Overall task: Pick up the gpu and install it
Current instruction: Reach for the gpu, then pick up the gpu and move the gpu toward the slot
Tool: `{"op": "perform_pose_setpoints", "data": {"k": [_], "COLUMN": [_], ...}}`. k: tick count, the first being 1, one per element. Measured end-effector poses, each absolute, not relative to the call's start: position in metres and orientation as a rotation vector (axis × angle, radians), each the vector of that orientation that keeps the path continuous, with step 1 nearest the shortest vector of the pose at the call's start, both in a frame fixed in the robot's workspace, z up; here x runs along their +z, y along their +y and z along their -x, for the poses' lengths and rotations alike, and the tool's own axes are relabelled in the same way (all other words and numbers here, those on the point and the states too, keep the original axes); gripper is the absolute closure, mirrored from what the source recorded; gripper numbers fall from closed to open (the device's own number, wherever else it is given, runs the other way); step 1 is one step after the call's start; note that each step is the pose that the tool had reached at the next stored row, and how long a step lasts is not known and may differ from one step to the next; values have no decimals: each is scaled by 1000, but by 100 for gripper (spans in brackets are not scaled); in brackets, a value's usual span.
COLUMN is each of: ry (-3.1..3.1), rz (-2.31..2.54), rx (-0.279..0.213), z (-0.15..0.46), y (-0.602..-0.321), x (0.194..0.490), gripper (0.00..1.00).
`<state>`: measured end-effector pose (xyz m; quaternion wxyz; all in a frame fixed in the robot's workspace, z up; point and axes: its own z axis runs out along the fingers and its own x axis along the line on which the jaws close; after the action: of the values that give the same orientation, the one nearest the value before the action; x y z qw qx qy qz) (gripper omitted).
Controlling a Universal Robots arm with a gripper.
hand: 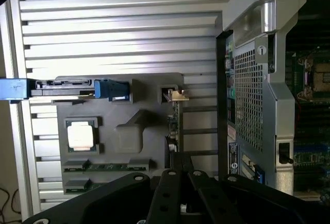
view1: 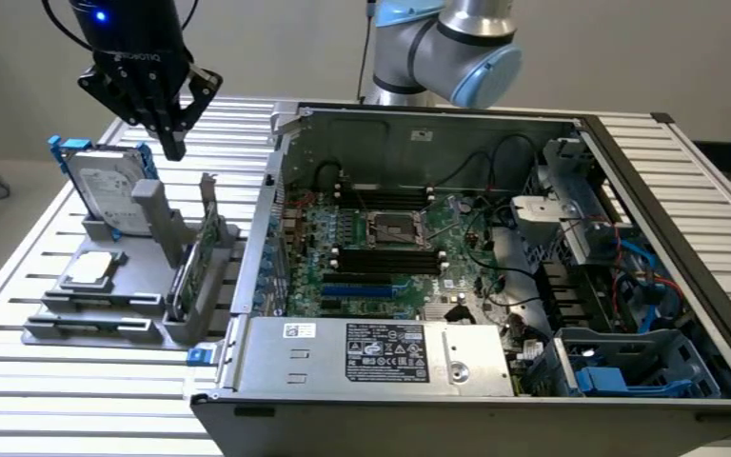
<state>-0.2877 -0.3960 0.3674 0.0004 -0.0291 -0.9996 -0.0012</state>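
Note:
The gpu (view1: 201,255) stands on edge in a slot of the grey holder (view1: 111,309), a thin green card with its silver bracket end up, just outside the case's side wall. In the wrist view the gpu (hand: 174,118) appears edge-on from above. My black gripper (view1: 172,141) hangs above the holder, higher than the card and toward the exterior view's left of it, fingers together and holding nothing. The wrist view puts the shut gripper (hand: 178,168) close to one end of the card.
A silver hard drive with blue rails (view1: 106,186) stands upright in the same holder, with a processor chip (view1: 92,271) and memory sticks (view1: 92,324) lying nearby. The open computer case (view1: 670,238) with its green motherboard (view1: 379,248) sits at the exterior view's right, on a slatted metal table (view1: 35,400).

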Motion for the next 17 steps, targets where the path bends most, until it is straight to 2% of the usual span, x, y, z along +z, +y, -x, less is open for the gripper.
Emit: {"op": "perform_pose_setpoints", "data": {"k": [8, 9, 10, 12, 14, 15, 17], "ry": [-3139, -3139, -3139, -3139, -3139, -3139, -3139], "rz": [89, 89, 89, 88, 88, 88, 88], "rx": [-4, -4, -4, -4, -4, -4, -2], "z": [288, 288, 288, 288, 288, 288, 288], "y": [-396, -396, -396, -396, -396, -396, -397], "x": [367, 367, 367, 367, 367, 367, 366], "gripper": [88, 83, 83, 70, 70, 64, 64]}}
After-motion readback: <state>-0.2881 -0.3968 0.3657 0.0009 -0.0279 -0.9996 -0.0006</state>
